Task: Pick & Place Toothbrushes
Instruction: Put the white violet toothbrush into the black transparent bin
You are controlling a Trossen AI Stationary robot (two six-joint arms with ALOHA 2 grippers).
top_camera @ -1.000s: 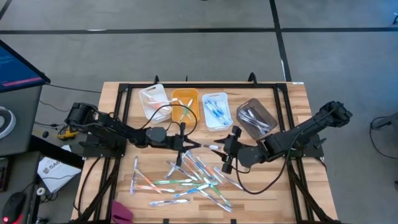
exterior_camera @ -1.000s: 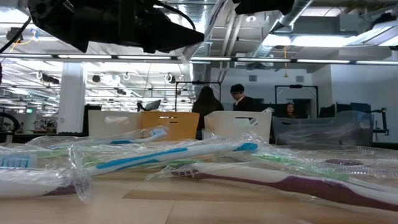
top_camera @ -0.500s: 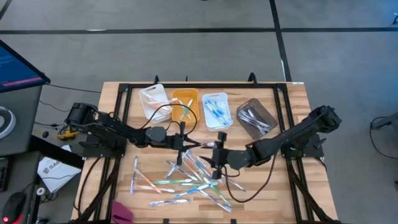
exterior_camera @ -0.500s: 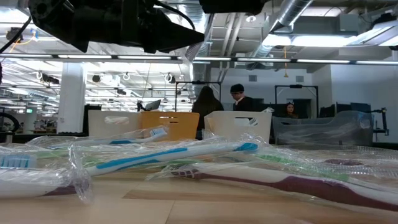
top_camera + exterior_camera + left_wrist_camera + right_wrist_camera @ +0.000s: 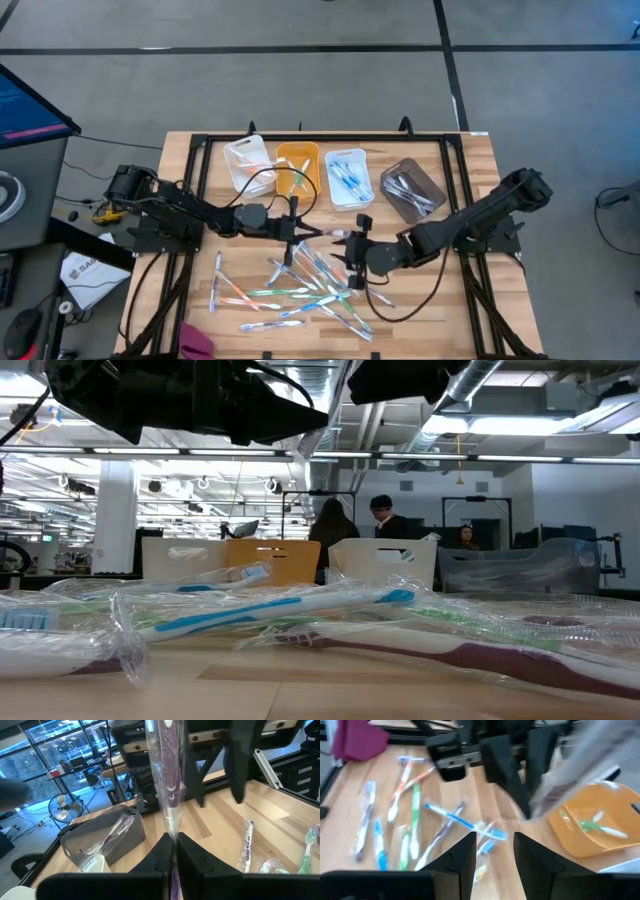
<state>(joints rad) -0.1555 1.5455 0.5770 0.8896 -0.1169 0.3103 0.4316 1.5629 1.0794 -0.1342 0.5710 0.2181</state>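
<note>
1. The left gripper point(image 5: 296, 232) is at bench centre, just below the orange bin point(image 5: 297, 166). Its fingers point(image 5: 192, 854) are clamped on a wrapped purple toothbrush point(image 5: 169, 780); the left wrist view shows the wrapper running straight out from between the closed tips.

2. Long axis of the held brush: in line with the left fingers, pointing towards 3 o'clock in the high view, i.e. towards the right arm.

3. The right gripper point(image 5: 352, 250) sits just beside the far end of that brush, at about 4 o'clock from the left gripper. Its fingers point(image 5: 461, 857) stand apart with nothing between them. The right wrist view shows a blurred wrapped brush crossing ahead of the gap, not inside it.

4. Judgement: this looks like a hand-over between the arms. The move turns on whether the free end of the held brush lies within the right fingers' gap; at present it appears to lie ahead and slightly to one side.

5. Remaining toothbrushes point(image 5: 300, 290) lie scattered on the bench point(image 5: 470, 170) at 6 o'clock from both grippers, long axes mixed.

6. Bins along the far edge: white bin point(image 5: 244, 160), orange bin, blue-filled bin point(image 5: 347, 177), dark bin point(image 5: 410, 190). All hold brushes.
</note>
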